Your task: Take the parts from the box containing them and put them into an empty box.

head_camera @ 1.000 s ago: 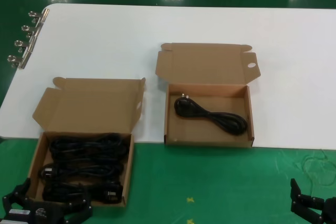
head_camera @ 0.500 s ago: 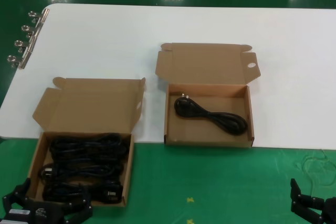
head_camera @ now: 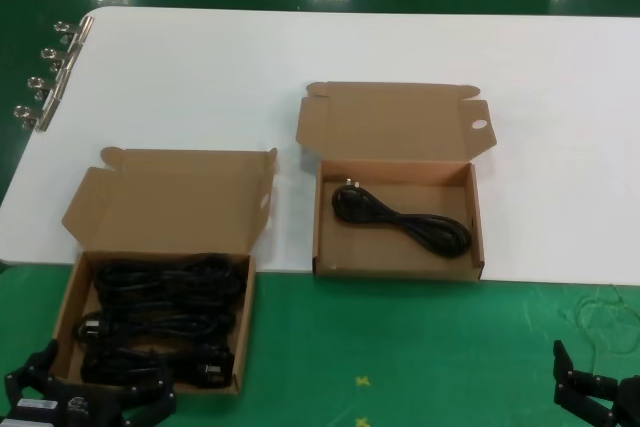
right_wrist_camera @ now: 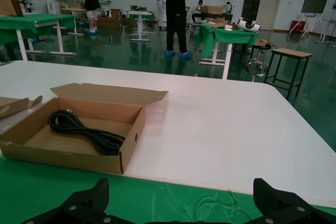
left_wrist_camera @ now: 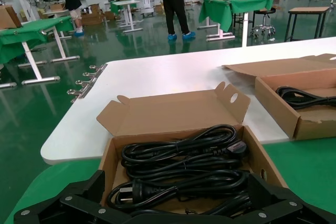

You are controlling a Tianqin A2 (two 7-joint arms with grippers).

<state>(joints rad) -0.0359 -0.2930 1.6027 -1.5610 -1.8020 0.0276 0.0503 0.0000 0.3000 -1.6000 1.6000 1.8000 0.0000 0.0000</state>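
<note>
Several black power cords (head_camera: 155, 317) (left_wrist_camera: 184, 153) lie coiled in the near-left cardboard box (head_camera: 66, 312) (left_wrist_camera: 106, 156), whose lid (head_camera: 170, 202) stands back with a splayed left flap. My left gripper (head_camera: 92, 392) (left_wrist_camera: 178, 192) hovers open just at this box's near edge, holding nothing. The second box (head_camera: 398, 269) (right_wrist_camera: 68, 153), with an oval hole in its lid ear (head_camera: 479, 125), holds one coiled cord (head_camera: 400, 219) (right_wrist_camera: 84, 129). My right gripper (head_camera: 600, 392) (right_wrist_camera: 181, 198) is open and empty, low at the near right over the green cloth, apart from both boxes.
The white table (head_camera: 300, 57) spans the back, and the green cloth (head_camera: 400, 347) covers the near side. Binder clips (head_camera: 45, 87) line the table's left edge. A tangle of thin thread (head_camera: 605, 322) (right_wrist_camera: 247, 205) lies on the cloth before the right gripper.
</note>
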